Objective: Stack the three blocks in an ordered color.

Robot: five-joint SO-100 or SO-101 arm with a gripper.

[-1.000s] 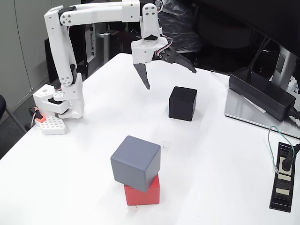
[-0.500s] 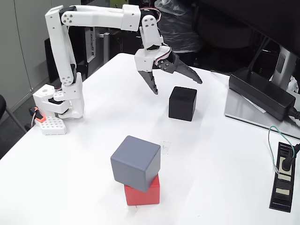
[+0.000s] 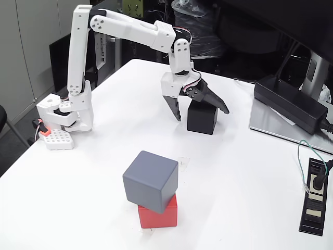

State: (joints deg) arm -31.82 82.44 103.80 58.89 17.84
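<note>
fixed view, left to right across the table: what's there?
white perforated brick → arm base → grey block sitting on red block → gripper → black block → black power strip

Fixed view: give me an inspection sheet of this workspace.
Surface: white table, mostly bare.
Job's things: grey block sits skewed on red block; black block stands apart behind them.
Clutter: white perforated brick with an orange tab by the arm's base.
Tool: open, straddling the black block's top, not closed on it.
Cables: green wire to a black power strip.
Surroundings: black case, dark office background.
</note>
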